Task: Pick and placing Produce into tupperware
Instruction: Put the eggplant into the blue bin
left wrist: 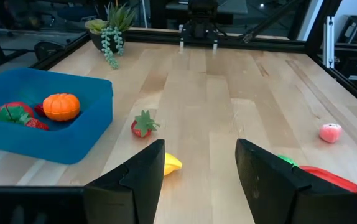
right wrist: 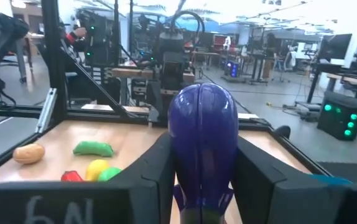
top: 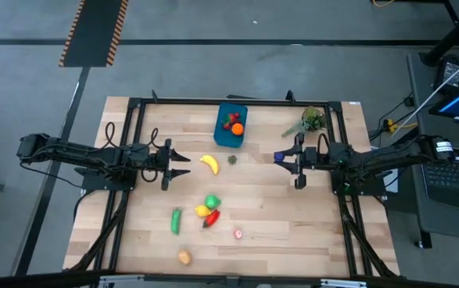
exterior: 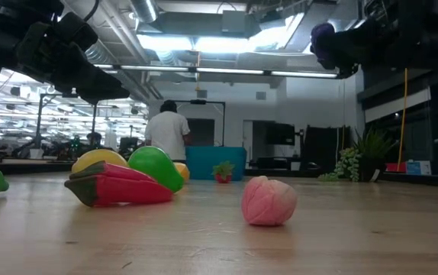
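Basically mid-carry right now. Right tool (right wrist: 203, 186) clamped on the eggplant (right wrist: 203, 134), held up off the bench (top: 293, 224), stem end down between the fingers. Left tool (left wrist: 200, 171) partly open with nothing in it, hovering just short of the banana (left wrist: 171, 164). Further out: loose strawberry (left wrist: 143, 124), then the tub (left wrist: 54, 134) at the far edge with an orange (left wrist: 61, 106) and something red already inside. Plenty of produce scattered nearer the front, pepper (top: 211, 218) and cucumber (top: 176, 221) included. Next up, probably: swing the eggplant over to the tub, get it above the rim, then let go. Worth keeping clear of the left arm on the way.
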`<control>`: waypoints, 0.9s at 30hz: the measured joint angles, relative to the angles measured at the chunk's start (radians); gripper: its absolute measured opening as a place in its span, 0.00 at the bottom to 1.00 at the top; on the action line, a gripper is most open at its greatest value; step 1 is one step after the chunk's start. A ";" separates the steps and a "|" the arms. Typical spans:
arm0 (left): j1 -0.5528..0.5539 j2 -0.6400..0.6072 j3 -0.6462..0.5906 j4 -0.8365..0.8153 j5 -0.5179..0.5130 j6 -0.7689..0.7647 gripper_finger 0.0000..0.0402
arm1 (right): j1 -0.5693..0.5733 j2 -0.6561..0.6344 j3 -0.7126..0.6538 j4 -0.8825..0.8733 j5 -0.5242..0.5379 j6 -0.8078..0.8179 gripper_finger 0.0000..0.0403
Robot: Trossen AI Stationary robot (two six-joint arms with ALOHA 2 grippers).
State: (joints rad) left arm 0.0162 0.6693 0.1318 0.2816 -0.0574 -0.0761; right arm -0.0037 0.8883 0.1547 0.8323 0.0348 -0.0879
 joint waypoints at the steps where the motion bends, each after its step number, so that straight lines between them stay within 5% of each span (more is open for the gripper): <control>1: 0.000 0.000 0.000 0.000 0.000 0.000 0.47 | -0.001 0.000 0.000 0.002 -0.004 0.000 0.31; 7: 0.000 0.000 0.000 0.000 0.000 0.000 0.47 | -0.001 0.000 0.000 0.022 0.002 -0.010 0.31; 17: 0.000 0.000 0.000 0.000 0.000 0.000 0.47 | -0.001 0.009 0.001 0.033 0.257 -0.078 0.31; 27: 0.000 0.000 0.000 0.000 0.000 0.000 0.47 | -0.010 0.137 0.044 0.040 0.370 -0.109 0.31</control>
State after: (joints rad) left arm 0.0162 0.6693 0.1318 0.2817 -0.0578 -0.0758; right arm -0.0132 1.0253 0.1985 0.8720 0.4053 -0.1973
